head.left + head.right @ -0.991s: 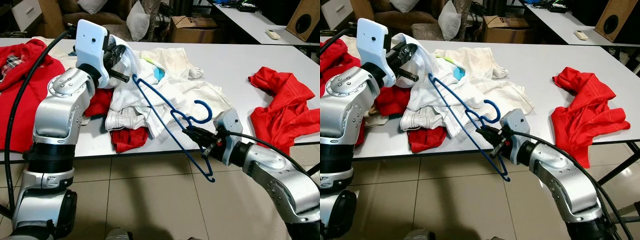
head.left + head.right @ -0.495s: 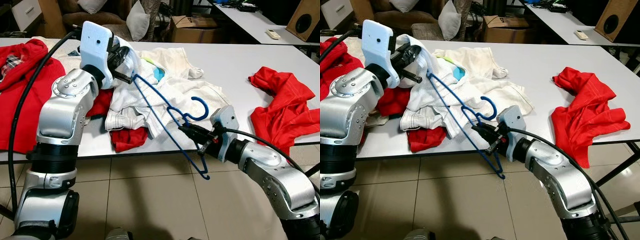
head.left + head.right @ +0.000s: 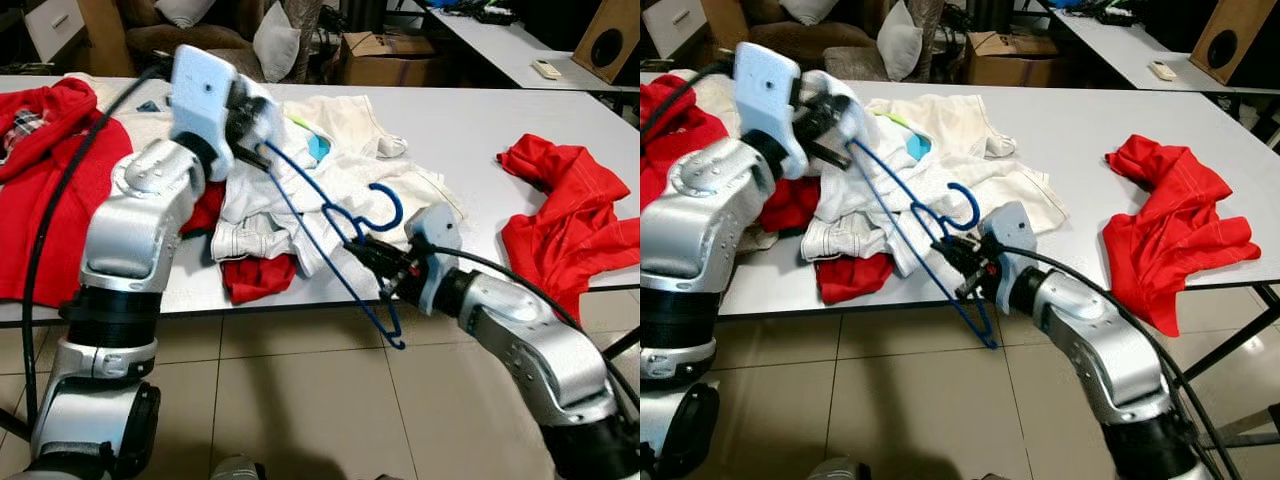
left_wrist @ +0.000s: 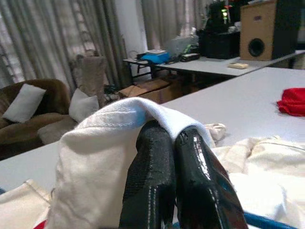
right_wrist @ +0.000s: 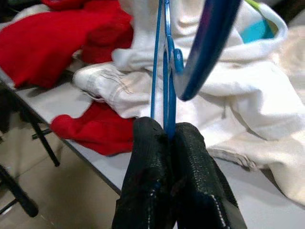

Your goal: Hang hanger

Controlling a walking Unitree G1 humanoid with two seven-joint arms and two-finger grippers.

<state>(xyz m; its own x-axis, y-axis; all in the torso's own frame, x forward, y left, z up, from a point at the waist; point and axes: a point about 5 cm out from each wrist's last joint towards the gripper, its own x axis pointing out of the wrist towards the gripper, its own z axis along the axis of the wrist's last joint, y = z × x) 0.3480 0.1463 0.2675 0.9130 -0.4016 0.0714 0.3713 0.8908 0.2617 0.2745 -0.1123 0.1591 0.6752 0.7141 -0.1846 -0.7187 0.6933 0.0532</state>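
Since a second ago the blue wire hanger (image 3: 330,225) has been drawn up and toward the white table (image 3: 480,120), its low end now nearer the table's front edge, and the right gripper (image 3: 362,250) has come in with it. The left gripper (image 3: 252,135) has shifted slightly to the right.

The right gripper's jaws are pressed together on the thin blue wire just below the hanger's hook; the right wrist view shows the wire (image 5: 164,71) running straight out from between the two black fingers (image 5: 147,157), with the thick blue hook curving away above them. The hanger slants from the front edge of the table up over the heap of white clothes (image 3: 340,170), its upper end reaching the left gripper.

The left gripper's jaws are closed with no gap between them, pinching a fold of the white garment (image 4: 124,124) that drapes over the fingertips (image 4: 150,157); it is held lifted above the heap.

A red garment (image 3: 560,215) lies on the table well to the right of the heap, a small red piece (image 3: 255,275) pokes out beneath the heap at the front edge, and another red garment (image 3: 40,160) lies to the heap's left.
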